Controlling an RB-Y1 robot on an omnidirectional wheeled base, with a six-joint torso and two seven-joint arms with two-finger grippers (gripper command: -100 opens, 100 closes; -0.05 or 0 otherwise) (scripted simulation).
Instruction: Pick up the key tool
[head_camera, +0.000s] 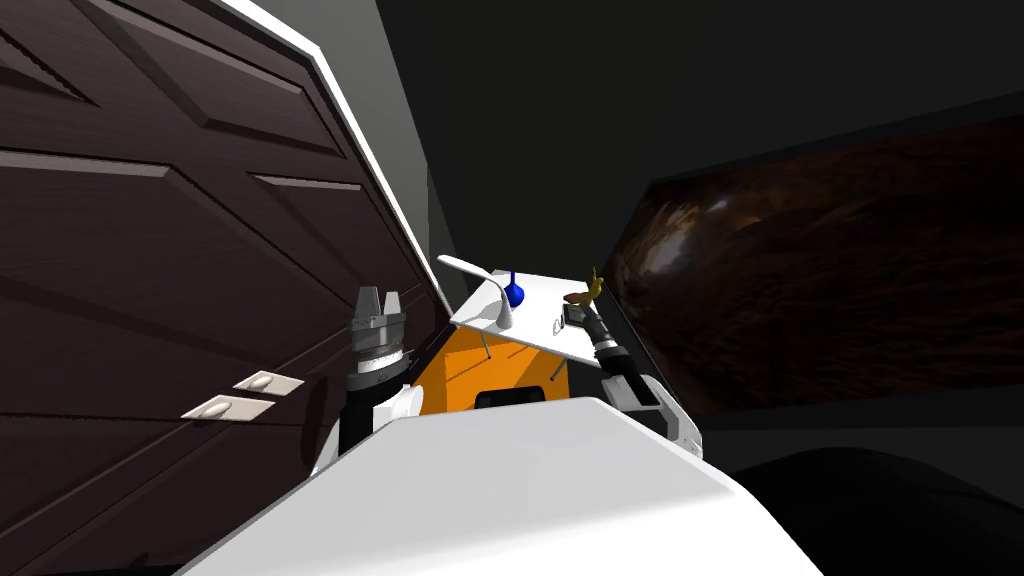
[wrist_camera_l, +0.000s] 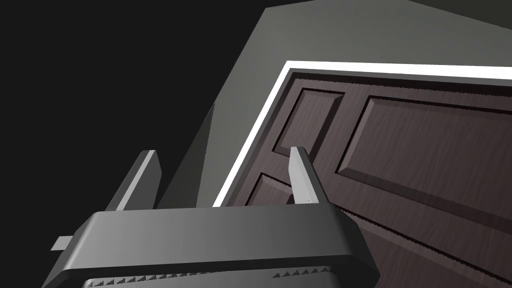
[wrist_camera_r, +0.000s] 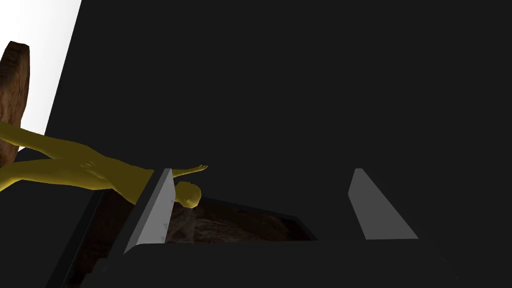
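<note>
Seemingly smooth yellow figurine (wrist_camera_r: 85, 167) beside right gripper (wrist_camera_r: 262, 171).

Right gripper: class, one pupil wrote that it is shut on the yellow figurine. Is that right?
No. The right gripper is open: its fingers stand wide apart, and the yellow figurine lies by one finger, not pressed between them. The right wrist view shows this.

Spread left pincer (wrist_camera_l: 223, 151), dark panelled door (wrist_camera_l: 400, 165)
</note>
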